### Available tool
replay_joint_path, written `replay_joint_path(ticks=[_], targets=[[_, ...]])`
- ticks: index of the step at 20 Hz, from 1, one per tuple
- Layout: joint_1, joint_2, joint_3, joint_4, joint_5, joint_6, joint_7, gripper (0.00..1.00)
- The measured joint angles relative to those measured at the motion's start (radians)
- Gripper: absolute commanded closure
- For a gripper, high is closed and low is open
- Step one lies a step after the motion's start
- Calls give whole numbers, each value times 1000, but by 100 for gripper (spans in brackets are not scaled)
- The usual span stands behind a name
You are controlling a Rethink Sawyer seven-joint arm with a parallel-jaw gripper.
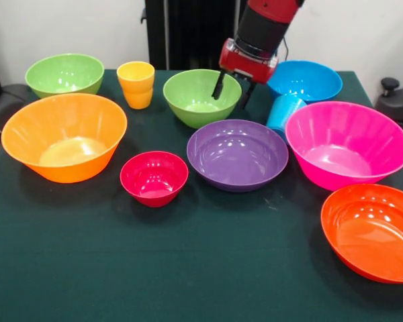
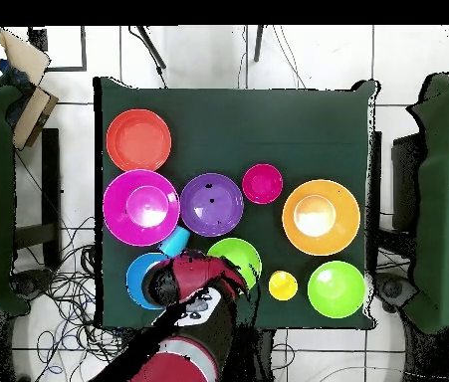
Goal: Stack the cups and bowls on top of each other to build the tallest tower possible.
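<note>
Though glossy, round bowls point(image 1: 237, 154)

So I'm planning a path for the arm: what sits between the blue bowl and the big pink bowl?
The light blue cup lies tipped between the blue bowl and the pink bowl; both views show it, the front view most clearly.

I see a dark green table point(image 1: 188, 268), a pink bowl point(image 1: 346, 144), a purple bowl point(image 1: 236, 154), and a yellow-orange cup point(image 1: 136, 84).

Light blue cup point(image 1: 283, 111) partly hidden behind pink bowl point(image 1: 347, 143); arm point(image 1: 265, 30) cut off at top.
</note>
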Motion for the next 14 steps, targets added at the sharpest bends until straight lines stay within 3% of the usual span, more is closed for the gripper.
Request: replay_joint_path(ticks=[2, 3, 11, 14], targets=[[-3, 7, 0, 0, 0, -10, 0, 0], [-11, 18, 5, 0, 0, -15, 0, 100], [-36, -3, 18, 2, 0, 4, 0, 100], [-51, -60, 22, 3, 0, 79, 0, 100]])
